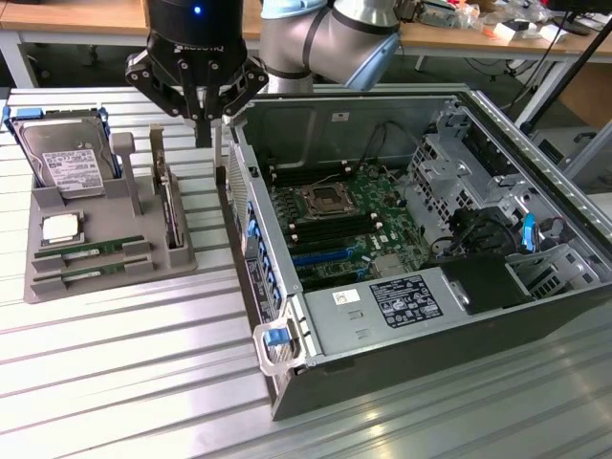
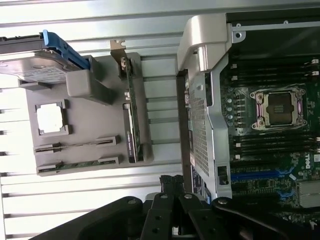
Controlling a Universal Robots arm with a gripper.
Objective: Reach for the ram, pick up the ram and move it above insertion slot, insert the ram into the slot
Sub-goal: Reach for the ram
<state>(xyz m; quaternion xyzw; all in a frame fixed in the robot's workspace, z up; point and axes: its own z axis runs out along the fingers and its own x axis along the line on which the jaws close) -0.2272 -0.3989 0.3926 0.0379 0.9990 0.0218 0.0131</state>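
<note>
In the exterior view the hand (image 1: 203, 134) hangs with its fingers together, gripping nothing, above the gap between the grey tray (image 1: 53, 287) and the open computer case (image 1: 402, 361). Two ram sticks (image 1: 96, 246) stand on edge in the tray, near one hard drive (image 1: 65, 164) and one processor chip (image 1: 59, 228). The wrist view looks straight down on black memory slots (image 2: 270, 146) either side of one processor socket (image 2: 279, 107), well apart from the sticks.

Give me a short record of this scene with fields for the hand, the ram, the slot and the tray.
hand: shut, holding nothing, above the gap between grey tray and computer case
ram: two green sticks standing on edge in the tray
slot: black memory sockets beside the processor socket, appear empty
tray also holds: hard drive, processor chip, upright card
</note>
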